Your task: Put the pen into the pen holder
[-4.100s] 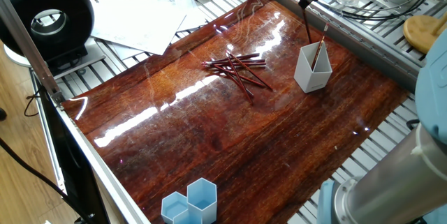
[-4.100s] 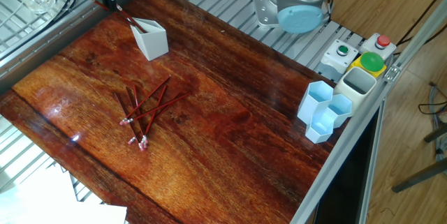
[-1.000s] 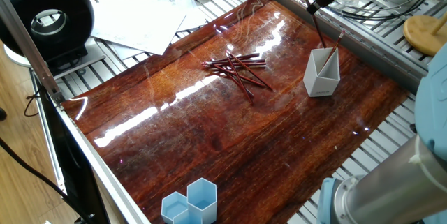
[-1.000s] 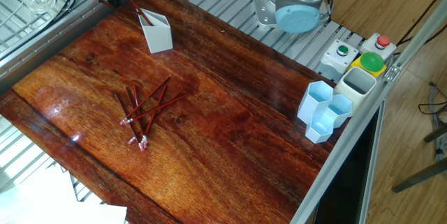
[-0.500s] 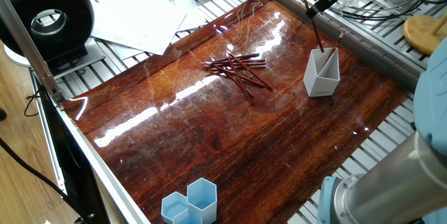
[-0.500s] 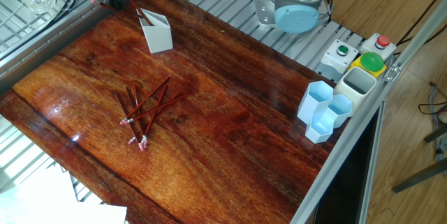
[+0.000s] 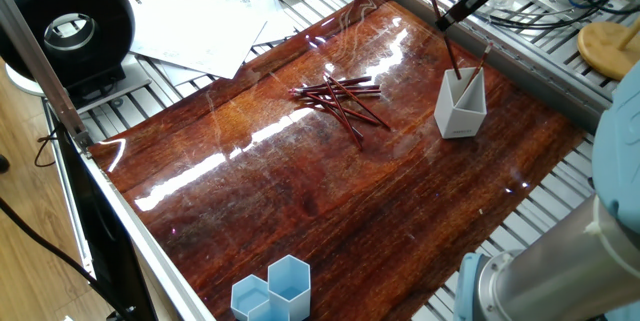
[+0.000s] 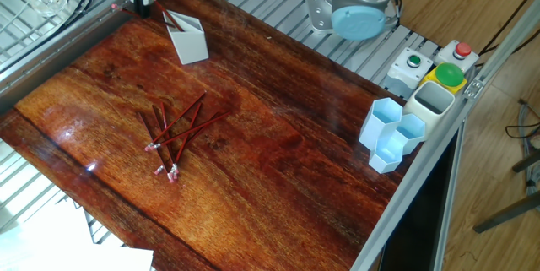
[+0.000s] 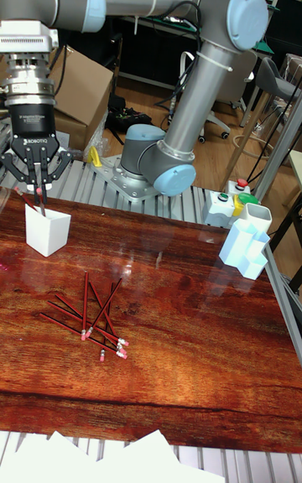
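Over the far corner of the table [image 7: 300, 191], just above the pen holder [image 7: 460, 111]: the hand [image 7: 447, 19], closed on the pen [image 7: 445, 36] partway along its shaft. Holds it tilted, upper end slanting up past the fingers, lower end already down inside the white cup's mouth. Cannot tell whether the tip touches the bottom.

Seen from the tall fixed view, the hand [image 9: 38, 184] with fingertips drawn together around the thin dark shaft of the pen [image 9: 39, 198], directly over the pen holder [image 9: 46, 236]. Stands upright on the wood near the table's edge. Inside it, a second pen [image 7: 483, 59], leaning against the rim with its pale end sticking out.

Near the middle of the table, well apart from the holder, a loose pile of red pens [image 7: 340, 96], crossed over one another and lying flat. At the opposite side, a cluster of light blue hexagonal cups [image 8: 390, 136]. Beyond the table's edge, sheets of white paper [image 7: 200, 21].
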Motion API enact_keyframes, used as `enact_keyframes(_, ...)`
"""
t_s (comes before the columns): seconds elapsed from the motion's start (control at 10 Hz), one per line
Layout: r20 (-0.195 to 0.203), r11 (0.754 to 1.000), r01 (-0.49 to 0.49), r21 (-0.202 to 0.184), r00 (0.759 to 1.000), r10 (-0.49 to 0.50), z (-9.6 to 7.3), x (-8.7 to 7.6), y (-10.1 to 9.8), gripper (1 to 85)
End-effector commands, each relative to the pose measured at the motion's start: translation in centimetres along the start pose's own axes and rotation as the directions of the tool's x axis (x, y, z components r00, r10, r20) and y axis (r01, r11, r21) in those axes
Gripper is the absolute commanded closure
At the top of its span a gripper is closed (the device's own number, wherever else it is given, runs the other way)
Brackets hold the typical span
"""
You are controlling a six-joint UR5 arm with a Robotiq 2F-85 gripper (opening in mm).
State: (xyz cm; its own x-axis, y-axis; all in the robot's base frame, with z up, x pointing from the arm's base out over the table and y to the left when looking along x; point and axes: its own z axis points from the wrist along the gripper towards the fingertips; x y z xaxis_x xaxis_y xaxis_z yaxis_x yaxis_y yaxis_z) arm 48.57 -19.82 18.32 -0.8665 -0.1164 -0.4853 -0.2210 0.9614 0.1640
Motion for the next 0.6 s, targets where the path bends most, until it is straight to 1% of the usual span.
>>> enact_keyframes(0.0, 0.023, 0.998, -0.041, 0.05, 0.999, 0.039, -0.12, -0.49, -0.16, 84.7)
enact_keyframes(0.1, 0.02, 0.996, -0.056, 0.077, 0.998, 0.054, -0.23, -0.43, -0.13, 84.7)
enact_keyframes(0.2, 0.019, 0.993, -0.074, 0.091, 0.997, 0.072, -0.31, -0.39, 0.01, 84.7)
enact_keyframes(0.3, 0.019, 0.992, -0.087, 0.094, 0.996, 0.085, -0.35, -0.35, 0.16, 84.7)
enact_keyframes(0.5, 0.012, 0.99, -0.109, 0.089, 0.994, 0.108, -0.34, -0.15, 0.48, 84.7)
